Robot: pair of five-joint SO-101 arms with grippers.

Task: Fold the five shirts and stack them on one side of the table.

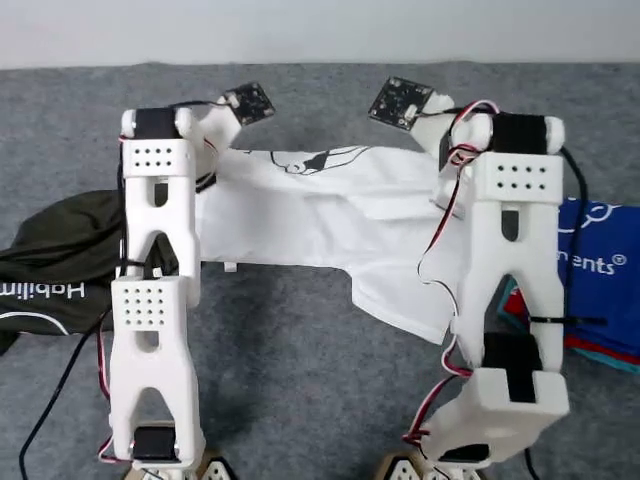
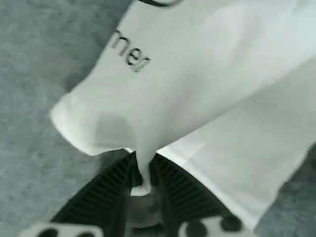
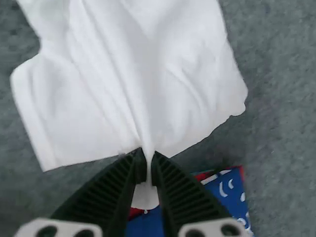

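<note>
L gripper [image 2: 141, 173] is clamped on a pinch of the white shirt [image 1: 330, 215]. R gripper [image 3: 148, 165] nips its opposite edge. Shirt spans btwn both arms over the table [image 1: 300, 400], prob. held taut to lay it flat for a fold. Dark shirt [image 1: 60, 250] lies at left, blue pile [image 1: 600, 260] at right.

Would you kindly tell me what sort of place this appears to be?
Probably a robotics lab bench: grey felt-like table, left gripper and right gripper each pinching a white shirt, dark shirt and blue shirt at the sides.
</note>
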